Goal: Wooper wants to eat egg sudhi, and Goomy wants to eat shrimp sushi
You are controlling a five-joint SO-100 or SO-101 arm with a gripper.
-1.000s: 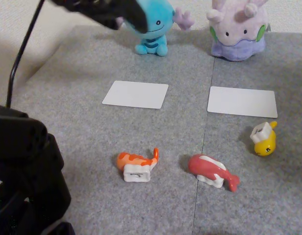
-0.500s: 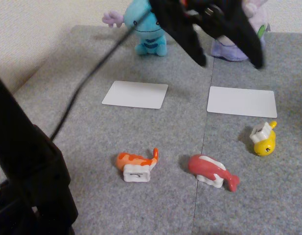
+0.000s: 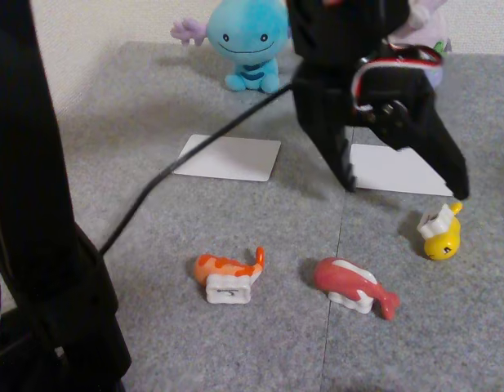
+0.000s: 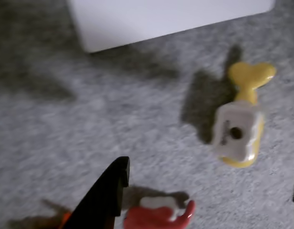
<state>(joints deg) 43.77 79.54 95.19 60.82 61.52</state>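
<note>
- While hanging above the right white card (image 3: 399, 169) in the fixed view, gripper (image 3: 403, 189) spread wide apart, gripping nothing.
- Egg sudhi (image 3: 441, 233) tipped over on the grey worktop (image 3: 137, 212), just below the right fingertip; in the wrist view (image 4: 242, 129), rice block facing up.
- Shrimp sushi (image 3: 229, 275) low and left of centre, on its side.
- Red-pink fish piece (image 3: 354, 286) between those two.
- Wooper (image 3: 243, 41) upright at the far edge, behind the left white card (image 3: 229, 157).
- Goomy (image 3: 423, 24) mostly hidden behind the arm.
</note>
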